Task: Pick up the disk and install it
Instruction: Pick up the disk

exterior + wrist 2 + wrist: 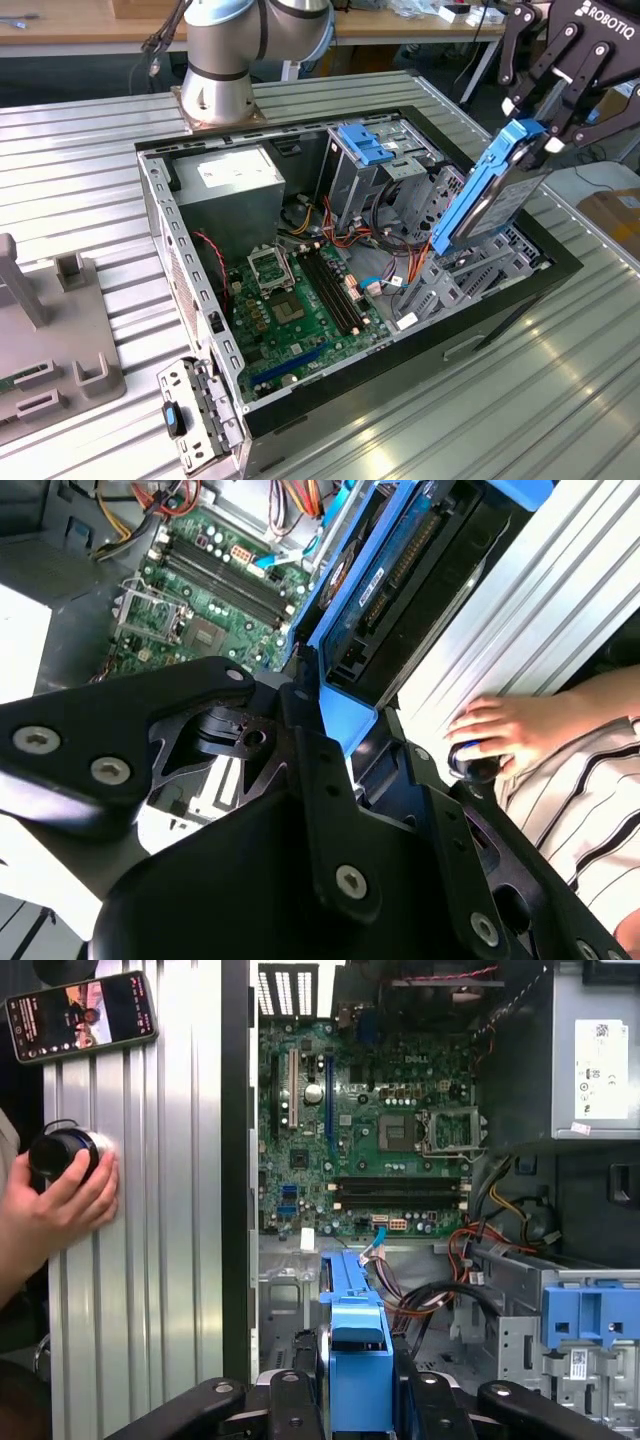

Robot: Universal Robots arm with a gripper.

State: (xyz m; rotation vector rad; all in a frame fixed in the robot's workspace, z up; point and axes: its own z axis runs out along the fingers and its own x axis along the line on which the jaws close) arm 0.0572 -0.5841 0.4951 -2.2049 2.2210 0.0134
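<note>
Gripper: my gripper [536, 135] is pinched on the upper end of the disk [490, 192], with one finger on each side of it, as both wrist views confirm.
Hold point: I judge the end grip across the blue carrier sound. It leaves the long body free below my fingers.
Weight and stiffness: likely dense for its size and rigid. The metal body should not flex, though the plastic carrier may give a little.
Slip risk: hanging tilted from one end, smooth plastic could creep in the pinch. This is a judgement, not something observed.
Fragility: I would treat it as sensitive to knocks, especially the connector edge seen in the second wrist view [400, 590].
Appearance: flat dark grey rectangular slab framed in bright blue.
Location: in the air and steeply tilted, over the side of the open computer case [500, 312] at the exterior view's right. The lower end is near the grey bay and not seated.
Inside case: motherboard [300, 300]; grey cage with blue clip [365, 150].
Beyond case: a person's hand [62, 1198] rests on a dark round object on the ribbed table [570, 395], with a phone [80, 1015] nearby.
</note>
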